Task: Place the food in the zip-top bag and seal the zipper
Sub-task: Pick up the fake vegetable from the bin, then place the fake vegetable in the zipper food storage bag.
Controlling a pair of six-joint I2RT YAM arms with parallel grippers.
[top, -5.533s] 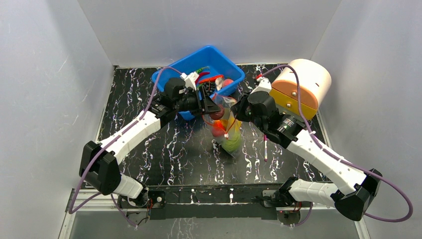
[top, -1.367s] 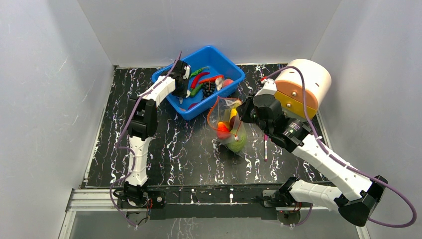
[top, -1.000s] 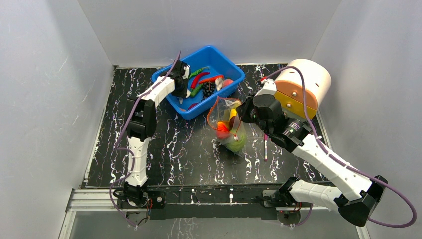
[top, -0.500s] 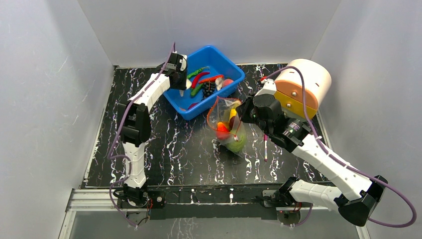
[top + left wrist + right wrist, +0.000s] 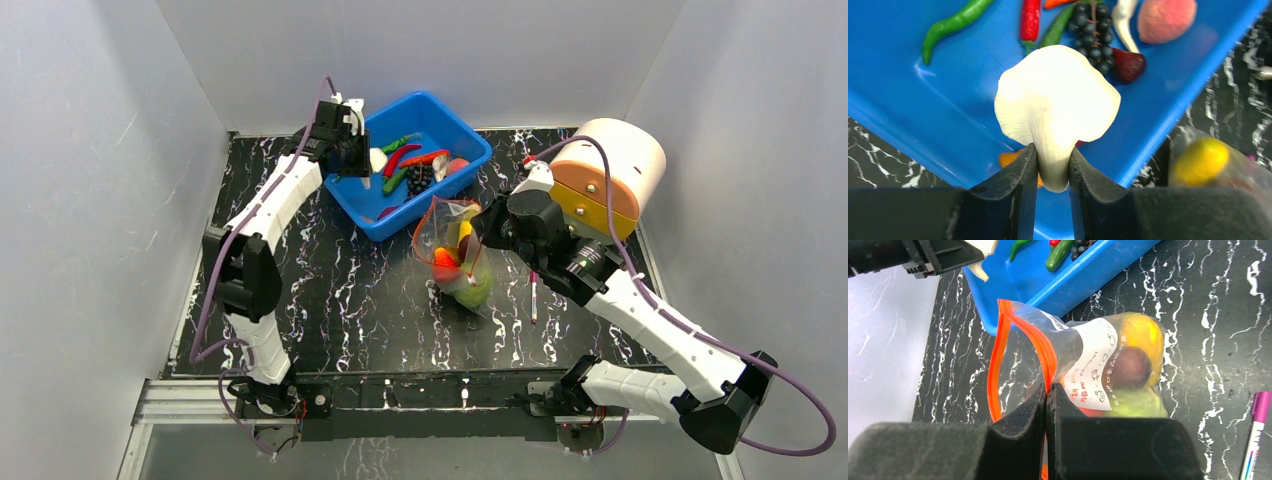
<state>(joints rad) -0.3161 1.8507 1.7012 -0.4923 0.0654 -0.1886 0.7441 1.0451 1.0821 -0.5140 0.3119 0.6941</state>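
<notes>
The left end effector pinches the white mushroom beyond and left of the zip-top bag, clamped by the right end effector.

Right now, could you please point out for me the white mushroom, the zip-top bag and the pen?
white mushroom (image 5: 1058, 95), left wrist view, on the middle of its cap.
zip-top bag (image 5: 1090, 365), right wrist view, on its white label.
pen (image 5: 1254, 440), right wrist view, on the white barrel below the pink cap.
</notes>
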